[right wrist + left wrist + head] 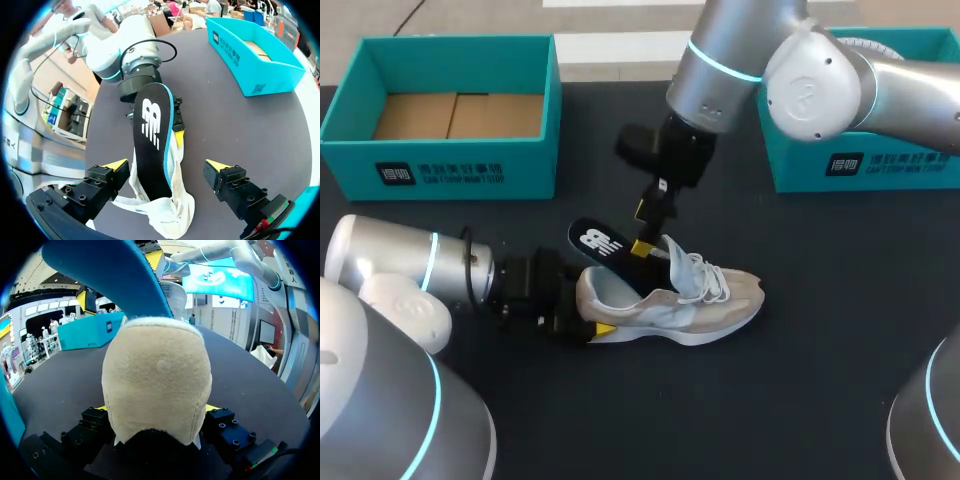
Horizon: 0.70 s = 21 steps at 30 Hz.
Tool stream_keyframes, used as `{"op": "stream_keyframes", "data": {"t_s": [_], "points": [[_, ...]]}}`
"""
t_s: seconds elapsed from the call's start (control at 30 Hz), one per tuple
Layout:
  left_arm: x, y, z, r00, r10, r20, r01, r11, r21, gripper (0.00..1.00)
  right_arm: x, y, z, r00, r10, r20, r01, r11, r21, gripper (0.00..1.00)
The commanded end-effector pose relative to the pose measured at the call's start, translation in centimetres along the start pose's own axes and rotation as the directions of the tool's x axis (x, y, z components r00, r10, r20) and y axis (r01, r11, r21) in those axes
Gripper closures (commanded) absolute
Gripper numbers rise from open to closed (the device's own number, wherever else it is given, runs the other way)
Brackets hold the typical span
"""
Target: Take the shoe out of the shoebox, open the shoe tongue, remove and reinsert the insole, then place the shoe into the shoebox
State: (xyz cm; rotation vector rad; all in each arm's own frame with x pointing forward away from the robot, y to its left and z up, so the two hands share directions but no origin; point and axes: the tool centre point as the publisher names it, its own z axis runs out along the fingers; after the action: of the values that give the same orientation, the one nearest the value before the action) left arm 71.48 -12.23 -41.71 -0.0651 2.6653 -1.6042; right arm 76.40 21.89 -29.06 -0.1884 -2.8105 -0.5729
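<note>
A beige and white shoe (670,300) lies on its sole on the dark table, toe to the right. My left gripper (585,322) is shut on its heel (157,385), with a yellow tip showing at each side. A black insole (603,248) with a blue edge sticks up and back out of the shoe's opening (152,145). My right gripper (642,230) hangs open just above the opening. The insole rises between its wide-apart fingers (116,165), and they do not grip it (167,165). The white tongue and laces (695,272) are pulled forward.
An open teal shoebox (450,160) with a cardboard floor stands at the back left. A second teal box (865,160) stands at the back right, partly behind my right arm. Bare dark table lies in front of and to the right of the shoe.
</note>
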Motion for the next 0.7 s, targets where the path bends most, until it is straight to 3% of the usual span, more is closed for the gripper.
{"op": "stream_keyframes", "data": {"t_s": [0.03,0.07,0.1,0.2,0.23,0.37,0.7], "points": [[0.1,0.1,0.0,1.0,0.001,0.0,-0.001,1.0,-0.003,1.0,0.1,0.0,0.0,1.0,0.001,0.003,-0.001,1.0,0.0,0.0],[0.1,0.1,0.0,1.0,0.001,0.0,-0.001,1.0,-0.003,1.0,0.1,0.0,0.0,1.0,0.001,0.003,-0.001,1.0,0.0,0.0],[0.1,0.1,0.0,1.0,0.001,0.0,-0.001,1.0,-0.003,1.0,0.2,0.4,-0.2,1.0,0.012,-0.008,-0.013,0.995,-0.099,0.0],[0.1,0.1,0.0,1.0,0.001,0.0,-0.001,1.0,-0.003,1.0,0.3,0.3,-0.4,0.999,0.039,-0.038,-0.046,0.976,-0.212,0.0],[0.1,0.1,0.0,1.0,0.001,0.0,-0.001,1.0,-0.003,1.0,0.3,0.3,-0.4,0.998,0.033,-0.045,-0.042,0.98,-0.196,0.0],[0.1,0.1,0.0,1.0,0.001,0.0,-0.001,1.0,-0.003,1.0,0.7,0.4,-0.9,0.993,0.045,-0.112,-0.076,0.956,-0.285,0.0],[0.1,0.1,0.0,1.0,0.001,0.0,-0.001,1.0,-0.003,1.0,1.2,1.3,-0.7,0.964,0.034,-0.262,-0.117,0.945,-0.305,0.0]]}}
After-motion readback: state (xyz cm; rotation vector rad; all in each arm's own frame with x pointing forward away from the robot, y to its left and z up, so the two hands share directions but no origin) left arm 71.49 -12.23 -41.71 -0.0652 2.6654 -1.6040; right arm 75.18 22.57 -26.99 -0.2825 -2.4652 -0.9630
